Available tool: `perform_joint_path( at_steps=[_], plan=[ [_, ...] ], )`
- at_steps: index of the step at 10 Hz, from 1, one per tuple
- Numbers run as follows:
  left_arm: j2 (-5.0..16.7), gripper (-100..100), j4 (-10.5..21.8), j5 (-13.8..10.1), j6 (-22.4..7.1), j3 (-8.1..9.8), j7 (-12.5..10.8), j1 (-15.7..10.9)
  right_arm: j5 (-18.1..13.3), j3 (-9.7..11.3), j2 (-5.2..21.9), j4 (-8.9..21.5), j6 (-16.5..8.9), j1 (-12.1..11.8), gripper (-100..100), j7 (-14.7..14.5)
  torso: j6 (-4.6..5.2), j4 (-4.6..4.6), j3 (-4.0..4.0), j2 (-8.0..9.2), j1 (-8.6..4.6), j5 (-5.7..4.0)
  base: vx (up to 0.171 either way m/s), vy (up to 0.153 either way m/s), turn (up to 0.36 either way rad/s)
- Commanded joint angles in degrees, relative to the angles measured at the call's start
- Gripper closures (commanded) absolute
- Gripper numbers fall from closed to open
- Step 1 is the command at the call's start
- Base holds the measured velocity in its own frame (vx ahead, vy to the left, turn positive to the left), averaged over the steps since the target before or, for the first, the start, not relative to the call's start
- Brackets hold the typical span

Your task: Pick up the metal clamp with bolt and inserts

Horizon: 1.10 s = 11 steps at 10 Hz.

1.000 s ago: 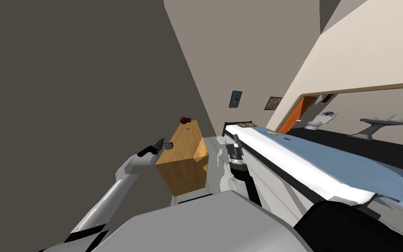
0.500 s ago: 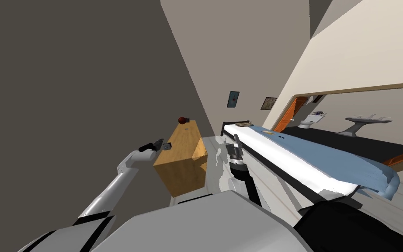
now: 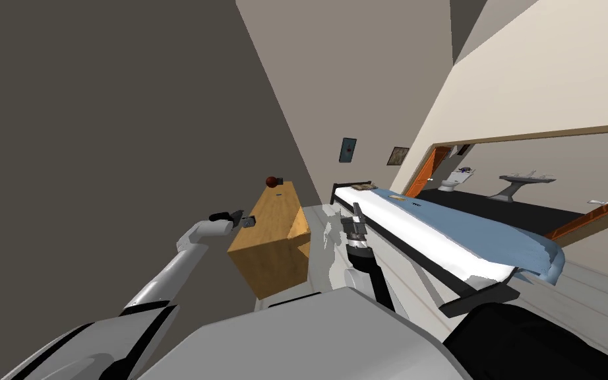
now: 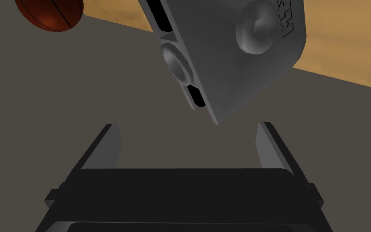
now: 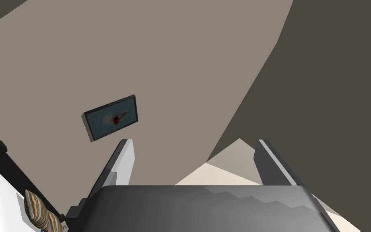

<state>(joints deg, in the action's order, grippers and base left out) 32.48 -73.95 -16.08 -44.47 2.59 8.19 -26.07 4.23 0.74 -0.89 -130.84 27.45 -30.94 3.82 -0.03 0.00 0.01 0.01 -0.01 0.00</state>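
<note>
The metal clamp (image 4: 237,52) is a grey block with a round bolt head and dark slots. It sits tilted at the left edge of a wooden cabinet top (image 3: 276,214), where it is a small dark piece (image 3: 249,221). My left gripper (image 4: 188,127) is open, and one corner of the clamp just reaches the level of its fingertips without touching either finger. The same gripper (image 3: 239,218) is beside the cabinet's left edge, by the dark wall. My right gripper (image 5: 192,141) is open and empty, raised between cabinet and bed (image 3: 355,212).
A red-brown ball (image 3: 271,181) rests at the far end of the cabinet, beyond the clamp (image 4: 50,14). A bed with a blue and white cover (image 3: 441,231) runs along the right. A dark wall (image 3: 98,132) stands close on the left. An orange-framed doorway (image 3: 425,178) opens far right.
My head view has shifted, so bed and doorway slid left. My left hand moved slightly lower and left along the cabinet's edge, with the clamp still at its fingertips.
</note>
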Motion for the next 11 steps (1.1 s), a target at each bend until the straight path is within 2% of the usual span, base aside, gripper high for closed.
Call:
perform_joint_path(
  at_steps=[1,2,3,4,5,6,7,8,9,10,11],
  plan=[
    [0.7,-100,2.8,-0.6,-2.9,-0.02,0.3,-1.9,0.0,0.0,0.0,0.0,0.0,0.0,0,0.0,0.0,0.0,0.0,0.0,0.0,0.0,-0.003,0.001,-0.079],
    [2.0,-100,4.5,-1.8,-4.6,-0.05,0.9,-4.2,0.0,0.0,0.0,0.0,0.0,0.0,0,0.0,-0.02,-0.01,0.0,0.0,0.01,0.01,-0.002,-0.001,-0.142],
    [2.0,-100,6.7,-1.8,-6.0,-0.05,0.9,-4.8,0.0,0.0,0.0,0.0,0.0,0.0,0,0.0,0.01,0.0,-0.01,-0.02,0.0,0.0,0.0,0.003,-0.058],
    [2.0,-100,6.7,-1.8,-6.8,-0.05,0.9,-4.8,0.0,0.0,0.0,0.0,0.0,0.0,0,0.0,-0.04,-0.01,-0.01,-0.01,0.02,0.01,0.0,0.001,0.025],
    [3.3,-100,9.2,-2.9,-8.9,-0.1,1.5,-7.5,0.0,0.0,0.0,0.0,0.0,0.0,0,0.0,-0.05,-0.01,-0.01,-0.01,0.02,0.02,0.002,-0.002,-0.115],
    [3.3,-100,10.4,-2.9,-10.4,-0.1,1.5,-7.7,0.0,0.0,0.0,0.0,0.0,0.0,0,0.0,0.0,0.0,-0.01,-0.02,0.0,0.0,0.003,0.003,-0.078],
    [3.3,-100,10.7,-2.9,-10.4,-0.1,1.5,-7.7,0.0,0.0,0.0,0.0,0.0,0.0,0,0.0,-0.04,-0.01,-0.02,-0.02,0.01,0.01,0.0,0.0,0.0],
    [4.5,-100,13.0,-4.1,-13.1,-0.17,2.1,-10.4,0.0,0.0,0.0,0.0,0.0,0.0,0,0.0,-0.05,-0.01,-0.01,-0.01,0.03,0.02,0.004,0.001,-0.088],
    [4.5,-100,14.3,-4.1,-13.9,-0.17,2.1,-10.5,0.0,0.0,0.0,0.0,0.0,0.0,0,0.0,-0.01,-0.01,-0.01,-0.03,0.01,0.0,0.006,0.005,-0.077],
    [5.6,-100,16.4,-5.2,-15.9,-0.26,2.6,-13.1,0.0,0.0,0.0,0.0,0.0,0.0,0,0.0,-0.04,-0.02,-0.02,-0.03,0.02,0.02,0.011,0.003,-0.126],
    [5.6,-100,18.4,-5.2,-17.2,-0.26,2.6,-13.2,0.0,0.0,0.0,0.0,0.0,0.0,0,0.0,-0.01,-0.01,-0.03,-0.05,0.01,0.01,0.008,0.001,-0.056]
  ],
)
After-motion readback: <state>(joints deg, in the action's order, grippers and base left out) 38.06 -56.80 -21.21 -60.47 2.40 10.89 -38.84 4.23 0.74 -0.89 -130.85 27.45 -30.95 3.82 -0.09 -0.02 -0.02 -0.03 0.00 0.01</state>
